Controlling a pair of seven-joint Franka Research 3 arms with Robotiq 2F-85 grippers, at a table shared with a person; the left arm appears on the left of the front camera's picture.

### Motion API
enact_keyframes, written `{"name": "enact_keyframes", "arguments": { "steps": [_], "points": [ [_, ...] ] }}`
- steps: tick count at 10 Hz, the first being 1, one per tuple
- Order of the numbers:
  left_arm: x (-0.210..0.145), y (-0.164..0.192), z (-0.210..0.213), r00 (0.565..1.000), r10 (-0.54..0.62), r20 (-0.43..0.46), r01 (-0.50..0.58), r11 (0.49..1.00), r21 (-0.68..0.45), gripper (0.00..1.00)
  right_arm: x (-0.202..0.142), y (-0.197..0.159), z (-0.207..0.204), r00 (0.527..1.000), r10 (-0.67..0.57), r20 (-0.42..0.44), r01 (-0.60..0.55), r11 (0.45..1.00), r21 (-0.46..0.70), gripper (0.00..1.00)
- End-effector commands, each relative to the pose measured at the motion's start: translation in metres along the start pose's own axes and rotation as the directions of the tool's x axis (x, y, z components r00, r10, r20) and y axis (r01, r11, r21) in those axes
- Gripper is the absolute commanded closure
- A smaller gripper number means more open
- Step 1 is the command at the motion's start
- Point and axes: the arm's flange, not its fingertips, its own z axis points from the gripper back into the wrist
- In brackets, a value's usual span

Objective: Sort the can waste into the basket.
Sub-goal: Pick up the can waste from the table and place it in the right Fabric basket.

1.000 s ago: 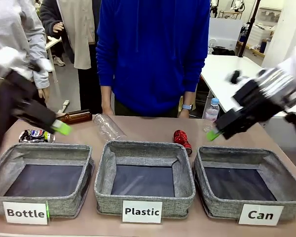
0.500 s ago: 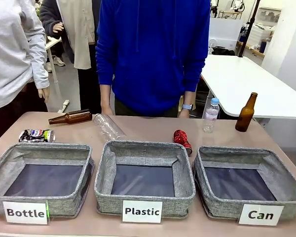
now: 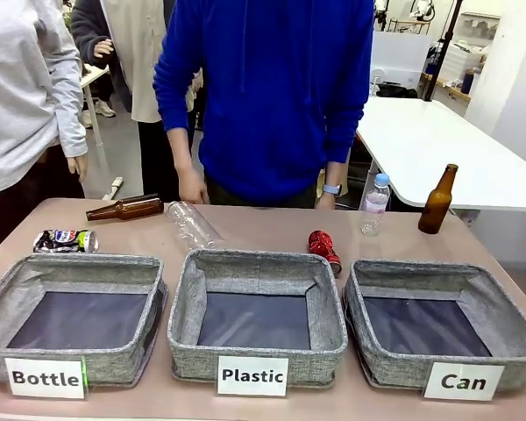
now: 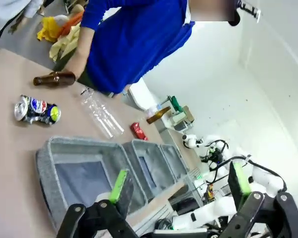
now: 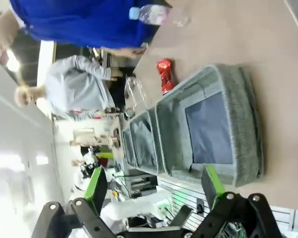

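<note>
Can basket sits at four o'clock on the table, its dark bottom on show. A crushed red can lies just off its eleven o'clock corner, and a second crushed can is way over at nine o'clock. The left gripper has its fingers spread wide, and the right gripper is spread too.

Three grey baskets sit on the table — alongside two crushed cans, two brown glass bottles and two clear plastic bottles.
</note>
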Motion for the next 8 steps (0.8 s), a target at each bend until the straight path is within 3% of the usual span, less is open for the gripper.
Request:
{"name": "enact_keyframes", "arguments": {
  "steps": [1, 2, 7, 8],
  "points": [
    [-0.008, -0.002, 0.010, 1.000, -0.010, -0.013, 0.010, 1.000, 0.011, 0.00, 0.012, -0.005, -0.012, 0.999, -0.002, 0.053, 0.002, 1.000, -0.007, 0.00],
    [-0.008, -0.002, 0.010, 1.000, -0.010, -0.013, 0.010, 1.000, 0.011, 0.00, 0.000, 0.000, 0.000, 1.000, 0.000, 0.000, 0.000, 1.000, 0.000, 0.00],
    [-0.008, -0.002, 0.010, 1.000, -0.010, -0.013, 0.010, 1.000, 0.011, 0.00, 0.002, -0.004, -0.005, 1.000, -0.027, 0.004, 0.027, 1.000, -0.009, 0.00],
    [-0.008, -0.002, 0.010, 1.000, -0.010, -0.013, 0.010, 1.000, 0.011, 0.00, -0.003, 0.022, -0.032, 0.998, 0.057, -0.031, -0.061, 0.990, -0.130, 0.00]
  ]
}}
